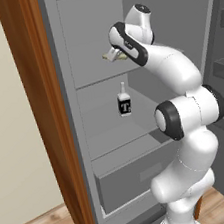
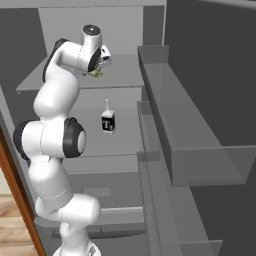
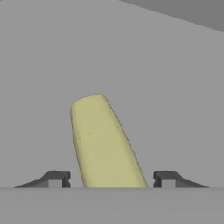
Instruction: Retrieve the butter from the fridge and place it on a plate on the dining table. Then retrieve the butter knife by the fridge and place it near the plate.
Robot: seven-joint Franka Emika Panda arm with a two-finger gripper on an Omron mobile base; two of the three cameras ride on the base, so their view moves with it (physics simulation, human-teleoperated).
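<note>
The butter (image 3: pixel 103 140), a pale yellow stick, lies on the fridge's upper shelf (image 1: pixel 99 75) and points away from the hand. My gripper (image 3: pixel 111 178) straddles its near end, one fingertip (image 3: pixel 59 178) on each side with a small gap to the stick, so the jaws are open and touch nothing. From the base, the hand reaches into the open fridge (image 2: pixel 60 75), with the butter (image 1: pixel 110 56) (image 2: pixel 96 73) just under the gripper (image 1: pixel 114 52) (image 2: pixel 101 65). The plate, dining table and butter knife are out of view.
A small white bottle with a dark label (image 1: pixel 124 103) (image 2: pixel 108 121) stands on the shelf below. A drawer (image 1: pixel 138 173) sits lower down. The wood side panel (image 1: pixel 44 118) is on the left, and door shelves (image 2: pixel 190 130) jut out on the right.
</note>
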